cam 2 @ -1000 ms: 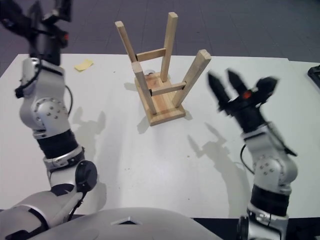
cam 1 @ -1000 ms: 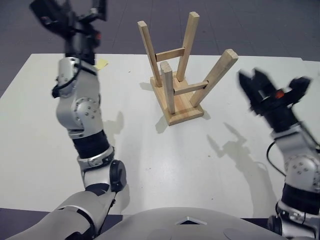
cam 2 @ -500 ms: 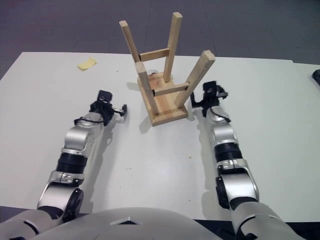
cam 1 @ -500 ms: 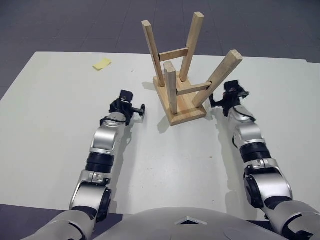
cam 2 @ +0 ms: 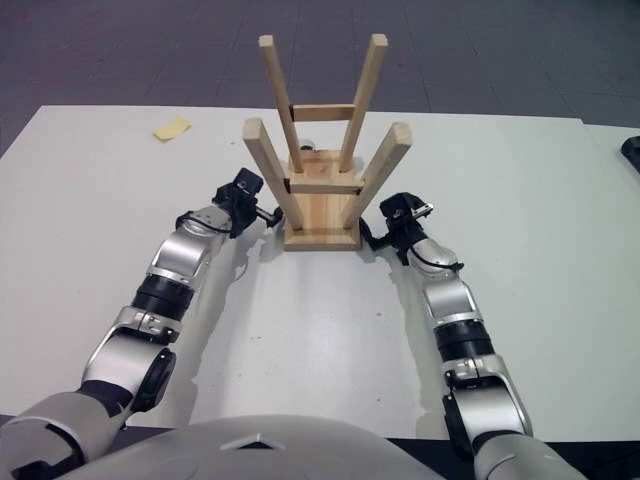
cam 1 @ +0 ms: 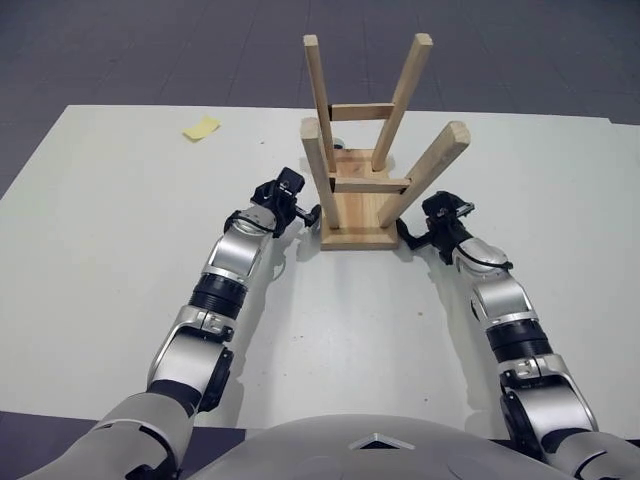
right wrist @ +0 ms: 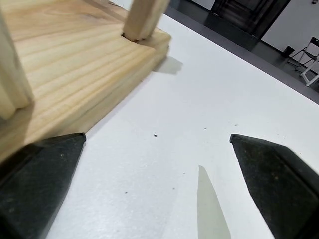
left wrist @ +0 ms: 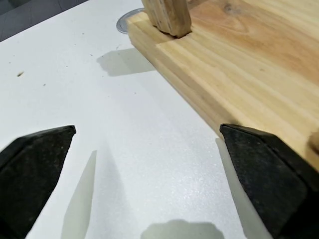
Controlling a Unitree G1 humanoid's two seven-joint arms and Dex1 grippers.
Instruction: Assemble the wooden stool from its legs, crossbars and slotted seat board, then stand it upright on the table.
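The wooden stool [cam 1: 357, 214] rests upside down on the white table [cam 1: 120, 230], seat board flat, its legs and crossbars pointing up. My left gripper [cam 1: 308, 211] lies low at the board's left edge, open; in the left wrist view [left wrist: 148, 129] one finger [left wrist: 264, 174] is against the seat board [left wrist: 239, 55] near a leg [left wrist: 167, 15]. My right gripper [cam 1: 412, 233] lies at the board's right edge, open, and the right wrist view [right wrist: 157, 137] has one finger [right wrist: 40, 174] by the board [right wrist: 65, 64] and a leg [right wrist: 142, 17].
A yellow paper scrap [cam 1: 202, 127] lies at the far left of the table. A small round metal disc [left wrist: 127, 23] sits beside the board's far corner. A dark object [cam 2: 632, 150] shows at the table's right edge. Bare tabletop lies in front of the stool.
Both arms dropped from raised positions to the table and closed in on either side of the seat board. The stool has turned from a diagonal to a square position.
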